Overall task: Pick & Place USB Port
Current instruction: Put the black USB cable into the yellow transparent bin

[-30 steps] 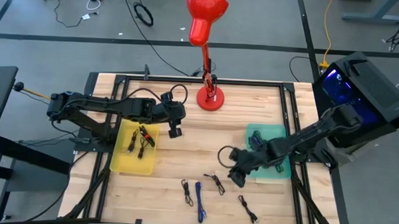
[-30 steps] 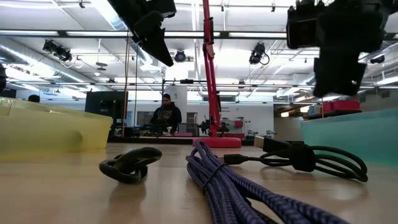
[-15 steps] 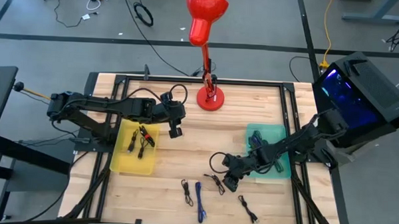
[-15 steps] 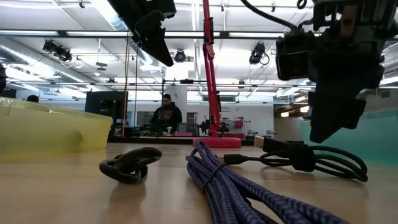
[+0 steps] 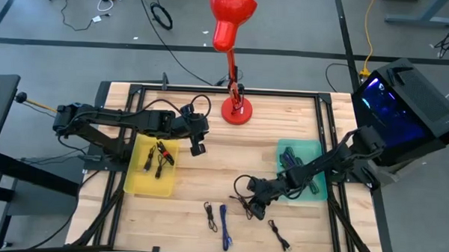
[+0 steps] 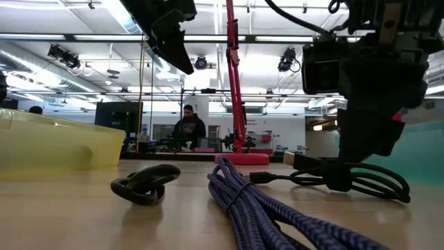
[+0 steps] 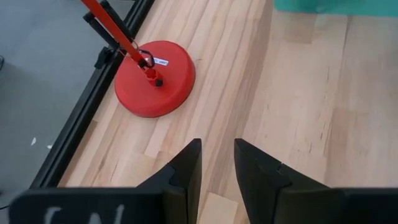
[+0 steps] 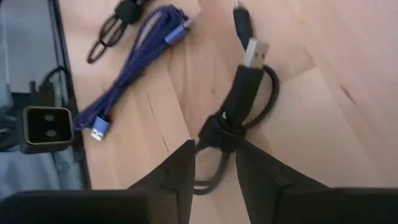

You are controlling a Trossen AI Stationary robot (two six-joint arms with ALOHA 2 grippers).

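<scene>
- USB cable (image 8: 239, 99), black and bundled in a loop with its silver plug showing, lies on the wooden tabletop (image 5: 223, 163) at about 5 o'clock from the tabletop's middle in the high view.
- Right tool (image 5: 253, 207) hangs directly over that cable, its two fingers (image 8: 177, 171) parted and straddling the tied middle of the bundle without clamping it.
- A blue braided cable (image 5: 223, 216) and another small black cable (image 5: 210, 215) lie toward 9 o'clock of the right tool.
- One more black cable (image 5: 280, 235) lies at 5 o'clock of it.
- A teal tray (image 5: 317, 190) sits at 3 o'clock.
- Left tool (image 5: 197, 146) hovers empty, fingers slightly apart, between the yellow bin (image 5: 152, 185) and the red lamp base (image 5: 235, 110).
</scene>
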